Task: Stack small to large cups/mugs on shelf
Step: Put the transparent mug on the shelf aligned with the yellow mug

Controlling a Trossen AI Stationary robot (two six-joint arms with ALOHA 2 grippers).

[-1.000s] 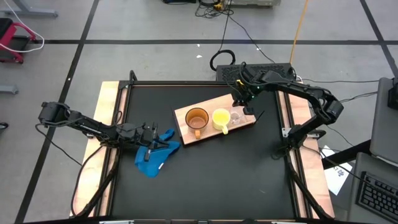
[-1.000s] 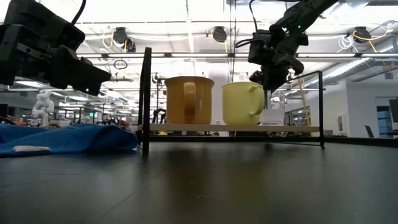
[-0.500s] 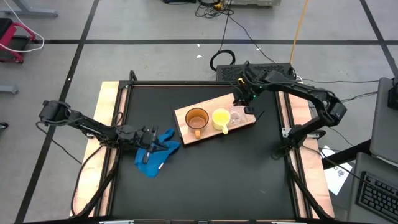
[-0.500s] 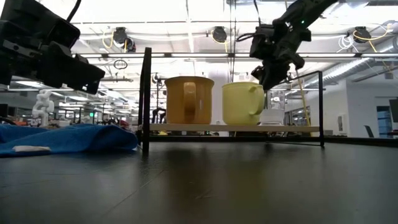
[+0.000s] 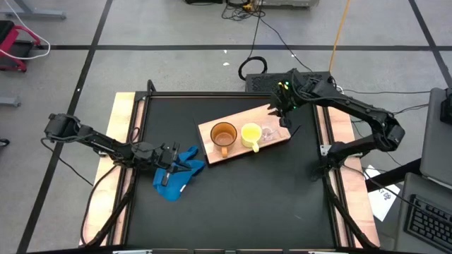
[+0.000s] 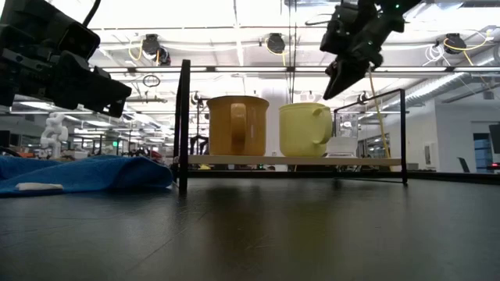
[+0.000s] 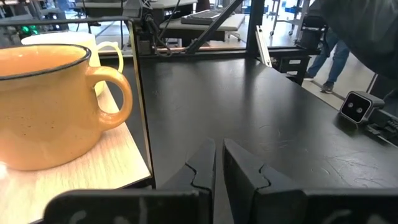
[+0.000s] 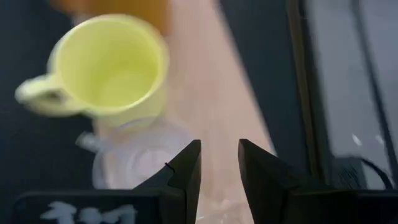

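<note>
The shelf (image 5: 244,134) is a flat, pale-grained wooden board lying at a slant. Four vessels stand upright on it in a row. The large orange-brown mug (image 5: 223,135) stands at one end, empty. The mid-sized yellow mug (image 5: 251,134) stands just beside it at the board's middle. The small clear plastic cup (image 5: 269,131) stands close beside the yellow mug, toward the board's other end, with a second clear one beyond it.

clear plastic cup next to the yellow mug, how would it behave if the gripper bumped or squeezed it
The clear plastic cup looks thin-walled and empty, so probably very light and easy to slide or tip on the shelf. Its see-through walls would likely flex under a firm squeeze.
</note>
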